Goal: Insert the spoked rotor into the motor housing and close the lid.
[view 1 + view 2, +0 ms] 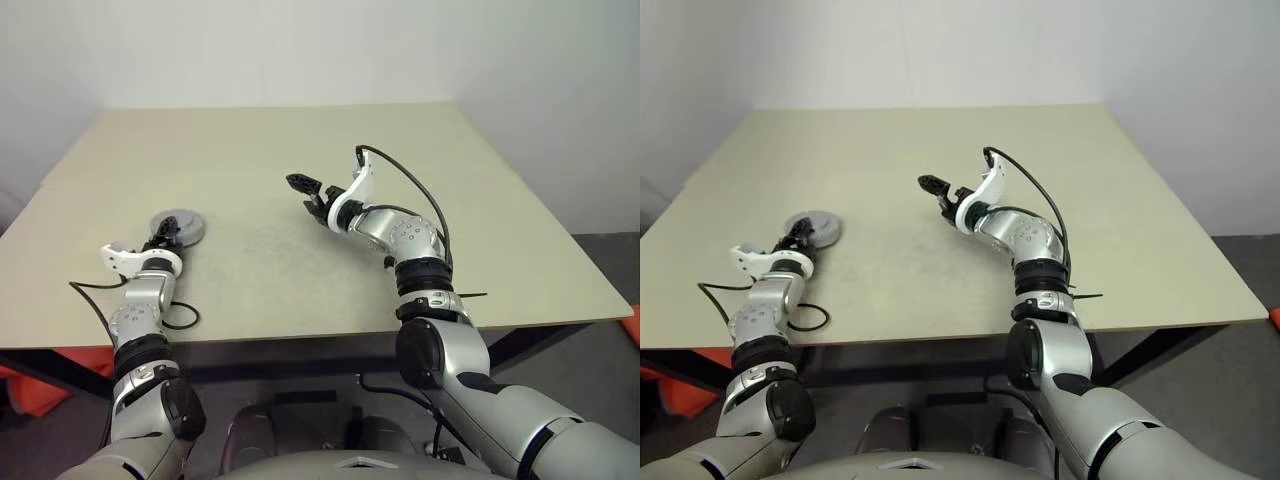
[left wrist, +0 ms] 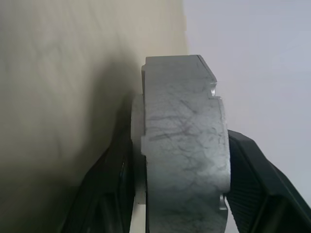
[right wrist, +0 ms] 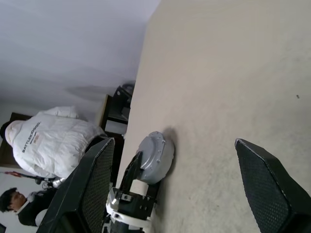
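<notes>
A grey round piece with a notched rim, the lid [image 1: 181, 226], sits at the left of the table. My left gripper [image 1: 165, 236] is shut on its near edge, one finger [image 2: 104, 194] on the table side and the other on its upper face. It rests on the table or hangs just over it, slightly tilted. A paler layer [image 2: 137, 126] shows under the grey rim [image 2: 184, 145]; whether that is the motor housing I cannot tell. The spoked rotor is hidden. My right gripper [image 1: 305, 192] hovers open above the table's middle, well apart from the lid [image 3: 156, 156].
The beige table [image 1: 300, 250] has its left edge close to the lid. A black cable [image 1: 180, 318] loops at the near edge by my left arm. Beyond the left edge a person in a white jacket [image 3: 51, 143] stands by dark furniture.
</notes>
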Controlling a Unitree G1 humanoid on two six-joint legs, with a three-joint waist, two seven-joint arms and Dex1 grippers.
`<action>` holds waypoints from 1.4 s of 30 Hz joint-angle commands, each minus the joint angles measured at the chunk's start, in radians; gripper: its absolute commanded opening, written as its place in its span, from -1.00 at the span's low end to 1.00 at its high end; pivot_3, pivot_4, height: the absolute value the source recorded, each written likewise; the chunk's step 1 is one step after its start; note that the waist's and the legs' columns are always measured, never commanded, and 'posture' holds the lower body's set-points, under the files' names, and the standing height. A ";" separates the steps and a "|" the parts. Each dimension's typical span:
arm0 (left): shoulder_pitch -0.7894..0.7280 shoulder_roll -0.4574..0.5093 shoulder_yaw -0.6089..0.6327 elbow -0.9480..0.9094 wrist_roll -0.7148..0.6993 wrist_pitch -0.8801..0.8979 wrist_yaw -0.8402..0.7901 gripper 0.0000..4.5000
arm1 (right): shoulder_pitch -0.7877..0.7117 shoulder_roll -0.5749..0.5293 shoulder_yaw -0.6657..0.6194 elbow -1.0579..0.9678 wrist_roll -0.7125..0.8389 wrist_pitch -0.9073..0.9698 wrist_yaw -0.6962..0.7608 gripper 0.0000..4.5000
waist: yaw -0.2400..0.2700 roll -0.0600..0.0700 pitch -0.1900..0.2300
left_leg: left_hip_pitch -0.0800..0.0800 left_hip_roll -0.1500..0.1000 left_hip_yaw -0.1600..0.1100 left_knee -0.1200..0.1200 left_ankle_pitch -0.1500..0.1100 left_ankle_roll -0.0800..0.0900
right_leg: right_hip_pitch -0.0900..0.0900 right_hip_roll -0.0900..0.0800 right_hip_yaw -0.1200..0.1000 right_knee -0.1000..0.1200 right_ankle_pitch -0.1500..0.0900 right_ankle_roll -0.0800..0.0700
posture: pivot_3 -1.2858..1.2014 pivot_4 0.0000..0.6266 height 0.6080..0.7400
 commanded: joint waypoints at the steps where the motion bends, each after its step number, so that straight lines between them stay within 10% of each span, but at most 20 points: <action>1: -0.032 0.034 0.023 0.002 0.030 -0.068 0.031 -0.05 | -0.036 0.001 0.006 -0.006 0.001 -0.022 0.022 0.98 | -0.001 0.000 0.000 | 0.000 0.000 0.000 0.000 0.000 0.000 | 0.000 0.000 0.000 0.000 0.000 0.000 | 0.03 -1.00 1.00; 9: -0.024 0.080 0.040 0.042 0.121 -0.182 0.118 0.92 | -0.052 -0.001 0.013 0.024 -0.009 -0.032 0.036 1.00 | -0.011 0.000 0.000 | 0.010 0.001 0.001 0.000 0.002 -0.003 | 0.003 0.000 0.002 0.004 -0.004 0.001 | 0.03 -1.00 1.00; 21: -0.060 0.297 0.008 0.176 0.353 -0.424 0.169 0.92 | -0.057 -0.018 0.074 0.055 -0.096 -0.111 0.120 1.00 | -0.007 -0.001 0.000 | 0.011 0.002 0.000 -0.001 0.004 -0.007 | 0.003 0.006 0.004 0.005 -0.005 -0.002 | 0.03 -1.00 1.00; 31: -0.013 0.286 -0.368 -0.177 0.555 -0.407 -0.231 0.92 | 0.100 -0.229 0.455 -0.068 -0.474 -0.597 0.566 1.00 | 0.053 -0.009 0.000 | 0.006 0.000 0.000 0.003 0.003 -0.005 | 0.006 -0.002 0.002 0.005 -0.001 -0.003 | 0.03 -1.00 1.00; 42: 0.124 0.309 -0.714 -0.423 0.686 -0.221 -0.569 0.92 | 0.100 -0.421 0.515 0.070 -0.636 -0.810 0.749 1.00 | 0.006 -0.006 0.001 | 0.008 0.001 0.001 0.004 0.003 -0.005 | 0.002 0.000 0.002 0.008 0.002 -0.010 | 0.03 -1.00 1.00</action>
